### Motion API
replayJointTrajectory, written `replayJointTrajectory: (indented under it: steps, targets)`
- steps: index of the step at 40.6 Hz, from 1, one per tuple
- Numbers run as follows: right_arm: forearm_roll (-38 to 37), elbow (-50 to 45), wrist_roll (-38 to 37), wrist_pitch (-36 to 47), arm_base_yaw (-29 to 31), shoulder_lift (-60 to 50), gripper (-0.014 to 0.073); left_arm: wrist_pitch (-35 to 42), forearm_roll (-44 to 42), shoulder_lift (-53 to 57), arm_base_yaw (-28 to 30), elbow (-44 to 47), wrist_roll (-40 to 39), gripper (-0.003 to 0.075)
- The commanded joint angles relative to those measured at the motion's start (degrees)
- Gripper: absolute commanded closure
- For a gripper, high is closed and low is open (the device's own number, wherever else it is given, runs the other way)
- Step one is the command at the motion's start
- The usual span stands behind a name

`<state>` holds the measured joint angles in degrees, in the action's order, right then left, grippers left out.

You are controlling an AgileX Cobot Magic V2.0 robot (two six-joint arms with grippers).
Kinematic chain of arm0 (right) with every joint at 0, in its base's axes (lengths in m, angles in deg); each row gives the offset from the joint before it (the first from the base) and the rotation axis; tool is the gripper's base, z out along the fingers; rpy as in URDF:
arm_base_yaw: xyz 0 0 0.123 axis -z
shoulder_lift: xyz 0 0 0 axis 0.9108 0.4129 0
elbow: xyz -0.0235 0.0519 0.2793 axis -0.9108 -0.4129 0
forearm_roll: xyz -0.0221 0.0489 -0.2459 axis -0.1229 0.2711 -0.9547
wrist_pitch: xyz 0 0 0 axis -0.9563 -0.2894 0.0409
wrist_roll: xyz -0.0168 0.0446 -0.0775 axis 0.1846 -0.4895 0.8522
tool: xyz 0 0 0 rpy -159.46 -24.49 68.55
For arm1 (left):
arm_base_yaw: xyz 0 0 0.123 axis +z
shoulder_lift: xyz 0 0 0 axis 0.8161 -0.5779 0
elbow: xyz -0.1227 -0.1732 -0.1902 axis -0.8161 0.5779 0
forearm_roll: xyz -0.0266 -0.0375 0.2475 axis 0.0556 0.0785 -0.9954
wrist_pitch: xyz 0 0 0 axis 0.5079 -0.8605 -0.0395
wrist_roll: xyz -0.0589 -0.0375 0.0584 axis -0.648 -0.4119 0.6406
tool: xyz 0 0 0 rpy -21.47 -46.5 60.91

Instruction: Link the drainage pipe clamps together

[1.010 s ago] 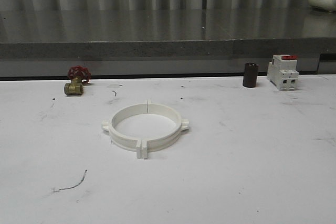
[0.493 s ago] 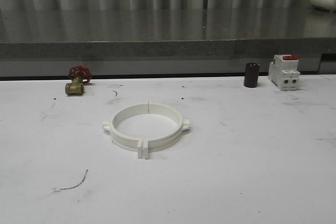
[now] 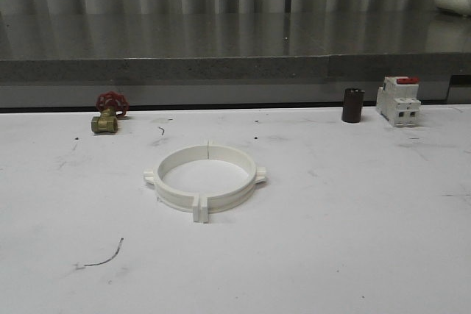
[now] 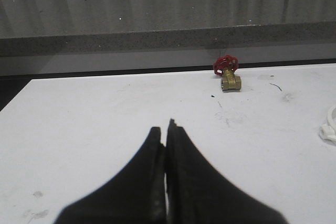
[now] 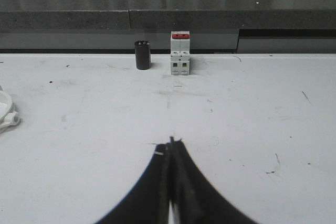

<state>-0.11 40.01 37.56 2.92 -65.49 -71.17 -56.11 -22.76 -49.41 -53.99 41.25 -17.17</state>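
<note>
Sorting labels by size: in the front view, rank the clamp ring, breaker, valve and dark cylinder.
1. clamp ring, largest, though nearest the camera
2. breaker
3. valve
4. dark cylinder, close to the valve

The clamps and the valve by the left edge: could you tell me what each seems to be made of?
Clamps: likely plastic, uniformly white, matte, with moulded flanges and side tabs. Valve: the body looks like brass, yellowish with a dull metallic sheen; its red handwheel looks painted, the material beneath unclear.
</note>
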Motion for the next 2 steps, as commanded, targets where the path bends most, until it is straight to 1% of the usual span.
replayJointTrajectory:
  steps: [1,2]
  targets:
    - [0.0,0.2,0.5,4.2,0.4,-1.0,0.0706,4.4,0.7,1.2,0.0,0.0,0.0,0.0741]
    - [0.0,0.2,0.5,4.2,0.4,-1.0,0.0706,4.4,0.7,1.2,0.0,0.0,0.0,0.0741]
